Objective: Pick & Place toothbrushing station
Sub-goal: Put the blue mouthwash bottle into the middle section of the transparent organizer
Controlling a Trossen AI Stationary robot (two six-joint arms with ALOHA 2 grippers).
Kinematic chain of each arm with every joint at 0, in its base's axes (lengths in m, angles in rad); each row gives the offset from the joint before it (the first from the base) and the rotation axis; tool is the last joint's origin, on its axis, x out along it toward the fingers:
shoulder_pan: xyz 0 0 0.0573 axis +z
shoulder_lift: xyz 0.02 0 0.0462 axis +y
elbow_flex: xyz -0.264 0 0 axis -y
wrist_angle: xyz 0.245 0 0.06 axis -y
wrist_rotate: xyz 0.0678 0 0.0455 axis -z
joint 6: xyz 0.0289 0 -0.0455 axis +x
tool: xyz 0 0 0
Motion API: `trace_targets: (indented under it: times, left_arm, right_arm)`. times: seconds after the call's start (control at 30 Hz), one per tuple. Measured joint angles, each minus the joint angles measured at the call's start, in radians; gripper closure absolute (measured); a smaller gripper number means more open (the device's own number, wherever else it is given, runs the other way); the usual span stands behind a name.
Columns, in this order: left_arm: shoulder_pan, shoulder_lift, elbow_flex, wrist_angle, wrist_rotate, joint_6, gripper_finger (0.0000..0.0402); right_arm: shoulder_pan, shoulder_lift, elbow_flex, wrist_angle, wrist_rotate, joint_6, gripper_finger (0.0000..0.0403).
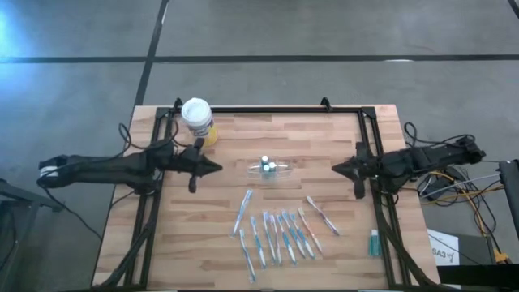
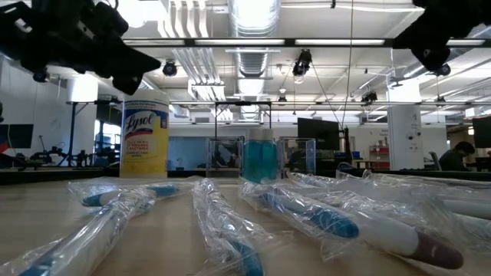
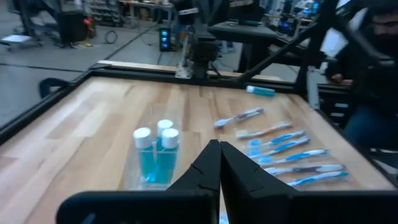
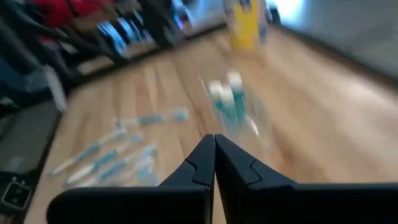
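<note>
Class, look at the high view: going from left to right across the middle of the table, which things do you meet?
Left hand → clear holder with white-capped pieces → right hand.

A wooden table (image 1: 203, 235) with a black frame holds everything. In the middle stands a small clear holder (image 1: 272, 169) with white-capped blue bottles. Near it, toward the front, lie many wrapped toothbrushes (image 1: 280, 235). A yellow canister (image 1: 198, 120) stands beyond the holder at the back-left. A small green tube (image 1: 374, 242) lies by the right edge.
</note>
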Motion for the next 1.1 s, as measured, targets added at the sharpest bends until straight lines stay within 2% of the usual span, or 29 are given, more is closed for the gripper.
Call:
trace_targets:
  times: [0.13,0.23,0.33,0.67,0.93,1.1]
  left_arm:
    - [0.001,-0.039,-0.014,-0.002,-0.012,0.021,0.0389]
    - [0.001,-0.052,-0.014,-0.005,-0.012,0.022,0.0388]
    - [0.001,-0.054,-0.011,-0.004,-0.011,0.025,0.0391]
    - [0.000,-0.053,-0.023,-0.069,0.010,0.043,0.0391]
    - [0.000,-0.053,-0.037,-0.072,0.063,0.064,0.0385]
    - [0.000,-0.053,-0.035,-0.072,0.079,0.077,0.0393]
  right_arm:
    - [0.000,0.249,0.213,-0.357,-0.078,0.273,0.0394]
    - [0.011,0.432,0.336,-0.585,-0.216,0.447,0.0394]
    - [0.043,0.589,0.415,-0.705,-0.367,0.578,0.0394]
    - [0.242,0.941,0.550,-0.728,-0.648,0.852,0.0394]
    - [0.410,1.118,0.623,-0.723,-0.653,1.173,0.0394]
    - [0.500,1.195,0.622,-0.705,-0.682,1.308,0.0394]
